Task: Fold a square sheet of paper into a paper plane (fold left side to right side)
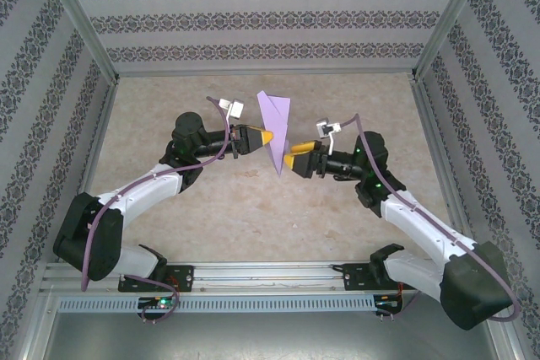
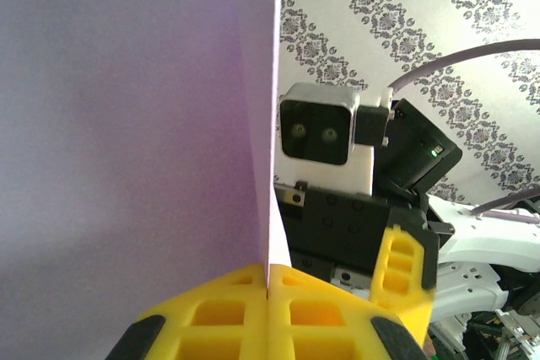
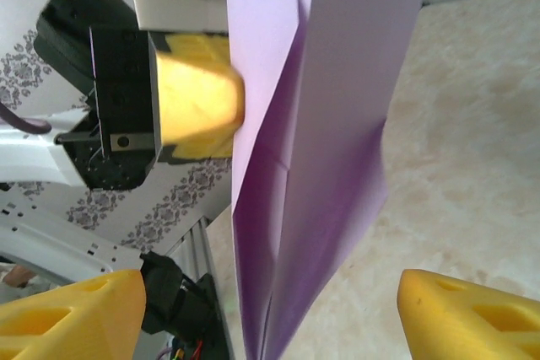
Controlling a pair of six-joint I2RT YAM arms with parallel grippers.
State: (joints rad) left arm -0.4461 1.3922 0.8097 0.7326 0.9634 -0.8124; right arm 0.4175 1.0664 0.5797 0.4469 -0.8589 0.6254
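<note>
L gripper (image 1: 268, 137) pinches paper plane (image 1: 275, 114), held on edge above table (image 1: 253, 217). R gripper (image 1: 289, 160) spread, fingers (image 3: 67, 314) straddling paper, no contact.

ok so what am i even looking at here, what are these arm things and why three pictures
These are two robot arms bolted to a table, each ending in a yellow two-finger gripper. The wide picture looks down from above and behind them; the other two come from a camera on each wrist, so each sees its own fingers. The left gripper is shut on a folded lavender paper plane, holding it up between the arms. The right gripper is open, its fingers either side of the paper, not pinching it.
</note>
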